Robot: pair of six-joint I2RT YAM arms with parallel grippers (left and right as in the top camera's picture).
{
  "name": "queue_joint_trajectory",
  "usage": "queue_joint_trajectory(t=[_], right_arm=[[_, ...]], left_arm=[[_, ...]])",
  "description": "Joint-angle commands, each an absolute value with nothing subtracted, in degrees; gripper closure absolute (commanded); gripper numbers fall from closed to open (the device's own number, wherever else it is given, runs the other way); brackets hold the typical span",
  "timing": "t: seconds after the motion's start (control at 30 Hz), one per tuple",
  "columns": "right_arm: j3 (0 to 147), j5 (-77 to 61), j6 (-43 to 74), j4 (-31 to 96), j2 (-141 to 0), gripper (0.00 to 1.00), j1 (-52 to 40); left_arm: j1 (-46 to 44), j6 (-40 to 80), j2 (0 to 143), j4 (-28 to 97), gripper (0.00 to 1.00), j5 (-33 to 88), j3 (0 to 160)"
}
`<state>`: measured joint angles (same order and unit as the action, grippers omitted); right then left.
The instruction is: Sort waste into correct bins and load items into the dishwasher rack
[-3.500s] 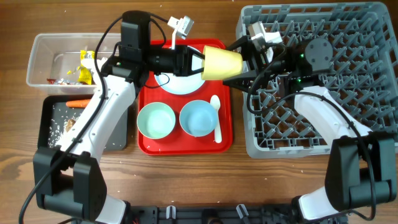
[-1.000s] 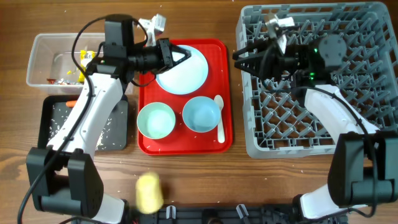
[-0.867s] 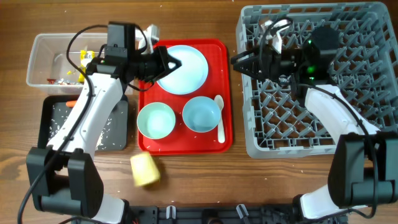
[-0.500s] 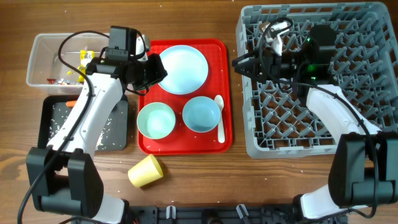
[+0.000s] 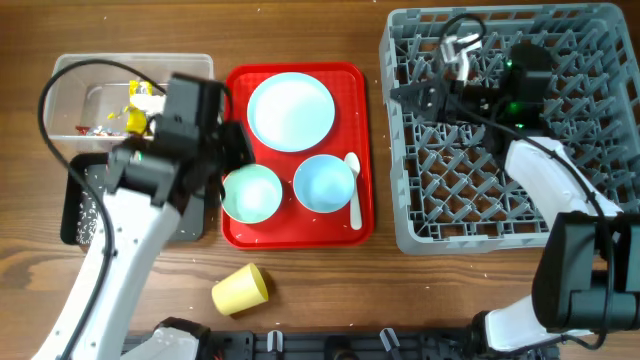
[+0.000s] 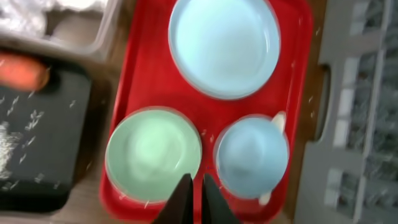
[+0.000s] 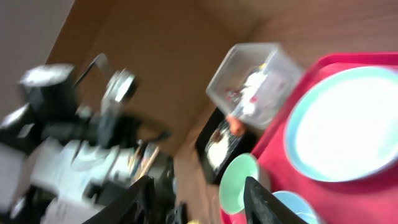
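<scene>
Overhead, the left arm (image 5: 120, 220) bends over the tray (image 5: 236, 232), left end effector (image 6: 193, 186) clenched, empty; the right arm (image 5: 545, 180) stretches above the rack (image 5: 600, 150), right end effector (image 7: 199, 193) parted, empty. The cup (image 5: 240, 288) lies on the counter (image 5: 400, 300).

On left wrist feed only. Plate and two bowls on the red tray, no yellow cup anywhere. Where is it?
Observer: The yellow cup lies on its side on the bare wood table, off the red tray, on the robot's side of it.
Operator: Right gripper got anything?
Observer: No. The right gripper is open and empty, over the dishwasher rack.
Operator: Any dishes racked?
Observer: None that overhead shows; the part of the rack in view holds no dishes.
</scene>
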<state>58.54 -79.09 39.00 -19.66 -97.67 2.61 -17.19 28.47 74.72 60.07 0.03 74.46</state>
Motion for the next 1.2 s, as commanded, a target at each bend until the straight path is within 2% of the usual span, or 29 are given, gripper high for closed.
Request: queue_joint_trajectory(t=[0.0, 0.1, 0.17, 0.27, 0.3, 0.33, 0.43, 0.5, 0.63, 0.87, 1.07, 1.17], right_arm=[[62.70, -73.71, 44.84, -19.40, -96.01, 0.48, 4.27], [68.82, -70.83, 44.12, -11.90, -95.11, 0.48, 5.19], [74.81, -64.49, 39.03, 0.80, -94.96, 0.50, 5.32], [87.57, -38.59, 27.35, 29.12, -95.02, 0.51, 4.29], [93.60, -22.55, 24.05, 39.22, -95.07, 0.49, 2.85], [98.08, -11.55, 21.61, 45.21, -95.22, 0.45, 1.30], [107.31, 4.43, 14.79, 55.94, -95.24, 0.31, -2.98], [112.01, 4.29, 11.66, 63.24, -95.24, 0.26, -5.13], [112.22, -2.46, 10.07, 71.37, -95.44, 0.19, -5.74], [105.36, -11.94, 5.98, 73.80, -96.92, 0.02, -5.74], [100.22, -11.84, 3.99, 72.69, -97.51, 0.00, -5.74], [97.47, -11.66, 2.92, 72.14, -97.54, 0.00, -5.67]], left_arm=[[-21.34, 30.72, 73.45, 64.73, 0.91, -8.71, 74.74], [-22.55, 30.72, 73.38, 67.42, 0.89, -8.91, 74.74], [-22.68, 30.72, 73.43, 68.90, 0.89, -8.93, 74.74], [-22.68, 30.74, 73.41, 69.52, 0.88, -9.69, 74.74], [-22.68, 30.81, 73.41, 69.52, 0.88, -9.96, 74.74], [-22.65, 30.96, 73.41, 69.49, 0.88, -9.96, 74.74], [-22.79, 32.71, 73.58, 69.49, 0.88, -9.93, 74.74], [-23.66, 33.19, 74.43, 69.71, 0.88, -9.96, 74.74], [-26.63, 36.23, 77.91, 72.84, 0.85, -10.04, 74.72], [-33.41, 47.16, 85.32, 79.79, 0.80, -10.24, 72.55], [-40.10, 55.70, 87.05, 81.78, 0.77, -12.29, 68.34], [-43.46, 58.35, 87.05, 82.74, 0.69, -12.32, 65.91]])
